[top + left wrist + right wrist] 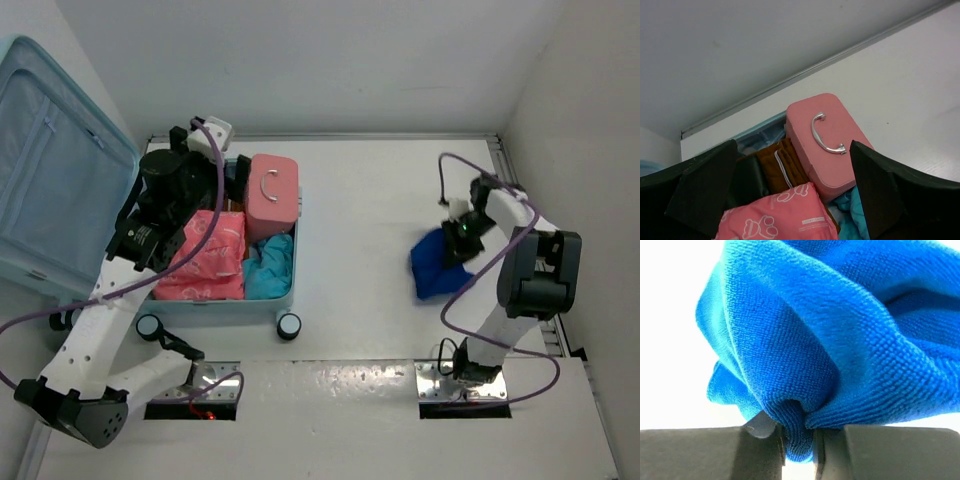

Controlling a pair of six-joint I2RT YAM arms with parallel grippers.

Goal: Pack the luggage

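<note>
The luggage (230, 303) lies open at the left of the table, its lid (50, 170) leaning back. Inside it are a pink hard case (273, 195), a pink printed pouch (205, 262), a teal cloth (268, 268) and a brown garment (785, 167). My left gripper (794, 150) hovers open over the back of the luggage (760, 127), holding nothing, with the pink case (830, 150) just ahead. At the right, my right gripper (462, 238) is shut on a fold of a blue cloth (435, 265). In the right wrist view that cloth (830, 330) is pinched between the fingers of the gripper (799, 445).
White walls close in the table at the back and right. The luggage's wheels (289, 325) point toward the arm bases. Purple cables loop around both arms.
</note>
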